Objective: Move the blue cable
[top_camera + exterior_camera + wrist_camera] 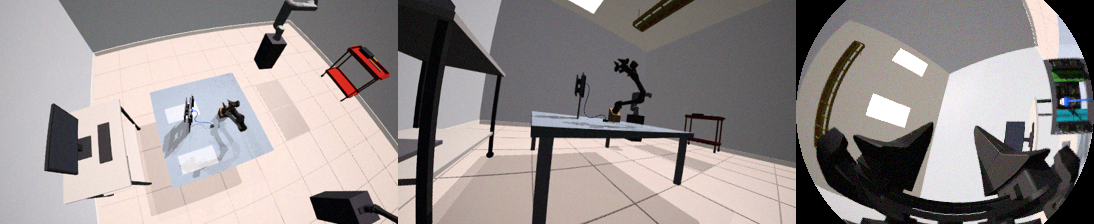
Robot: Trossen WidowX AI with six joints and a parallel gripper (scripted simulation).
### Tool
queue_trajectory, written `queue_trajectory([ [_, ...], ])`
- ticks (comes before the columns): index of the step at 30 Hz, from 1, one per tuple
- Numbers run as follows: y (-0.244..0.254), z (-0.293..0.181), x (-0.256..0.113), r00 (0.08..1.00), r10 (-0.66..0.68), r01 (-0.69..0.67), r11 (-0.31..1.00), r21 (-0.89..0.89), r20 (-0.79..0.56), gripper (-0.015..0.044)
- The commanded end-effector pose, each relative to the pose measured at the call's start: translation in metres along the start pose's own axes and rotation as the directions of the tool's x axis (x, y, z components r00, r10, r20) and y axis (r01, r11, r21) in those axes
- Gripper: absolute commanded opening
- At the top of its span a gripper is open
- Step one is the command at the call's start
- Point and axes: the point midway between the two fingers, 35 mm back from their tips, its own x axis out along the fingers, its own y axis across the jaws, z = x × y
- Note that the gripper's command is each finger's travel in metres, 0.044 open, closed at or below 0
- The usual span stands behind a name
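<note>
The upright rack with the servers [189,112] [580,86] stands on the table; its face shows at the right edge of the wrist view, with a green band [1068,76] and a teal band [1071,115]. The blue plug [1064,101] sits at the rack between these bands; its port and tab are too small to make out. The blue cable [204,122] [584,105] [1083,100] runs from it down to the table. My gripper [953,127] [616,65] is open and empty, raised high above the table and well away from the plug.
The cable's lower end meets a small dark block [212,126] [605,120] on the blue-grey table [252,144], near the arm's wooden base [614,116]. A desk [114,177] with a monitor [62,141] stands beyond the rack. A red cart [342,82] stands farther off.
</note>
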Motion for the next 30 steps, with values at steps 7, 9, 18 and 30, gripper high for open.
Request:
queue_trajectory([
  [7, -0.157, 0.046, 0.047, 0.889, -0.404, 0.377, 0.913, -0.157, -0.214, 0.0239],
  [9, -0.189, 0.056, 0.044, 0.844, -0.473, 0.434, 0.879, -0.194, -0.252, 0.0239],
  [18, -0.300, 0.098, -0.010, 0.593, -0.702, 0.609, 0.711, -0.351, -0.393, 0.0239],
  [30, -0.301, 0.099, -0.011, 0.588, -0.706, 0.611, 0.708, -0.354, -0.396, 0.0239],
])
